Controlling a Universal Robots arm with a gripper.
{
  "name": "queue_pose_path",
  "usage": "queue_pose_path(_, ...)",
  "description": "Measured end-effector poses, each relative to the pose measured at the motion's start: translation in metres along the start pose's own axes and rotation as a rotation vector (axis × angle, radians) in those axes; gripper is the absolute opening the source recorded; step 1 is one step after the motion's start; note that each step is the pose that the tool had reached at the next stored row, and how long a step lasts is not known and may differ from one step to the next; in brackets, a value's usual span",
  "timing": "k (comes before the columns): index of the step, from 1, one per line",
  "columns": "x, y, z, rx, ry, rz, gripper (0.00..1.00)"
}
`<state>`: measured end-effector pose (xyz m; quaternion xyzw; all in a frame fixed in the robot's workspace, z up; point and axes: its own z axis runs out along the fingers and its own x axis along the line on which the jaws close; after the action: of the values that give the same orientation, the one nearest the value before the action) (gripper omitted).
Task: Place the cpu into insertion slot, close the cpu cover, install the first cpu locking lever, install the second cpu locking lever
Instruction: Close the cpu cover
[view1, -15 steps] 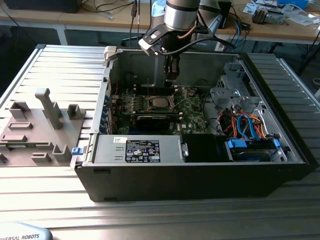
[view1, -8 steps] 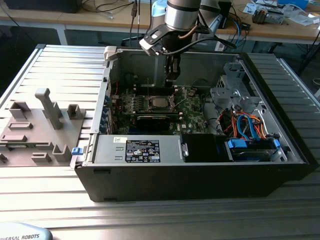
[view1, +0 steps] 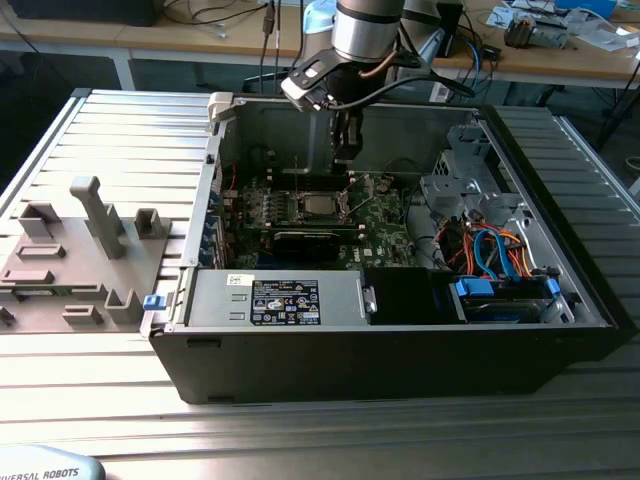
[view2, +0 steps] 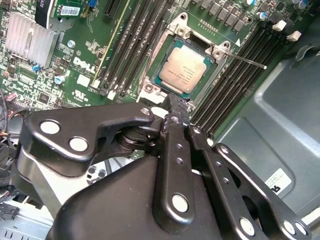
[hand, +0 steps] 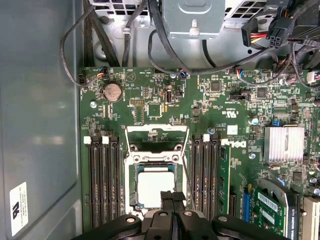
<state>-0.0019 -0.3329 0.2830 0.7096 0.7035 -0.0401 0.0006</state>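
near the upper centre of the exterior view, a black two-fingered gripper on a silver arm, reaching down into an open black computer case on a grey ribbed metal table. hangs over a green motherboard on the case floor; contact with the board impossible to judge. slim black fingers pressed tight together in both wrist views, clenched on nothing.

just beyond the fingertips, a small flat square cpu with a silver-grey metal top. lies level inside the insertion slot, a dark square socket with a silver metal rim, near the middle of the exterior view. flanked on both sides by long black memory slots.

beside the socket in the first wrist view, the cpu cover, a thin silver metal frame plate with a square window, swung open and clear of the chip. in the second wrist view, a thin silver locking lever jutting from a socket corner across the memory slots, not latched.

at the exterior view's left, grey plastic fixture blocks on the table, close beside the case.
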Motion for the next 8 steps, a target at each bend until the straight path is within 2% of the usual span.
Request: queue_pose_path(8, 0.0, 0.0027, 0.0002, -0.0001, -0.0001, 0.0, 0.11)
